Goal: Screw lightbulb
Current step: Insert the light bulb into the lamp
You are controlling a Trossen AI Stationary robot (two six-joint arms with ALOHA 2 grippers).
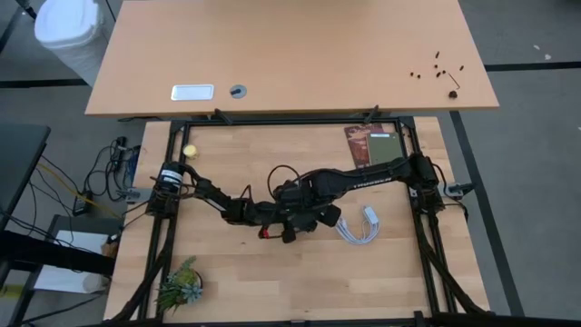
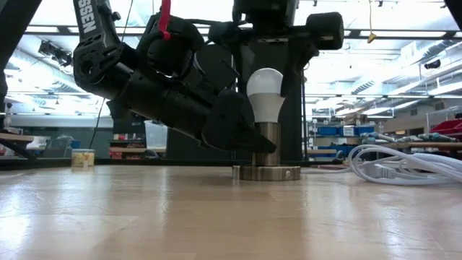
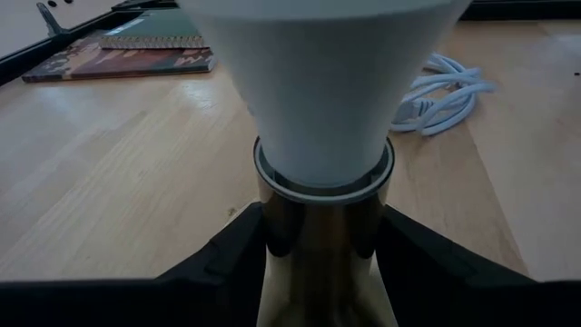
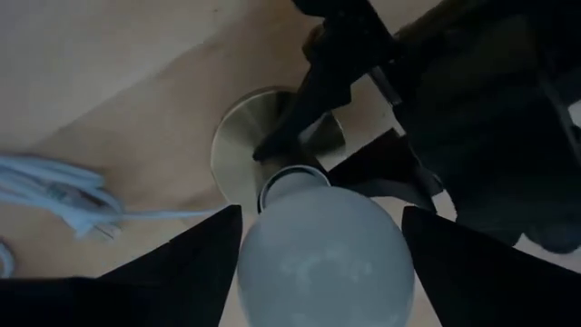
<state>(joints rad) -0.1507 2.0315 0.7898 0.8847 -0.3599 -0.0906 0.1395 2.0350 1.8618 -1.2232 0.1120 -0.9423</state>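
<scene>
The white lightbulb (image 2: pixel 266 94) stands upright with its base in a brass socket stem (image 2: pixel 268 141). The stem rises from a round metal foot (image 2: pixel 266 173) that rests flat on the wooden table. My left gripper (image 2: pixel 242 137) reaches in low from the table's left and is shut on the stem. My right gripper (image 4: pixel 320 227) points down from above, one finger on either side of the bulb's dome (image 4: pixel 318 254). In the high view both arms meet mid-table (image 1: pixel 295 213) and hide the bulb. My left gripper pinches the socket's brass stem (image 3: pixel 322 263) between its two fingers, just under the collar. It comes from the table's left, slanting slightly down. The socket stands upright on its foot. My right gripper has its two fingers (image 4: pixel 195 254) against opposite sides of the bulb's dome (image 4: pixel 259 263), from above, pointing down. The bulb stands upright in the socket.
A coiled white cord with a plug (image 1: pixel 360 225) lies just right of the socket. Books (image 1: pixel 370 145) lie at the far right, a small plant (image 1: pixel 180 286) at the near left, and a small yellow jar (image 2: pixel 83 157) at the far left.
</scene>
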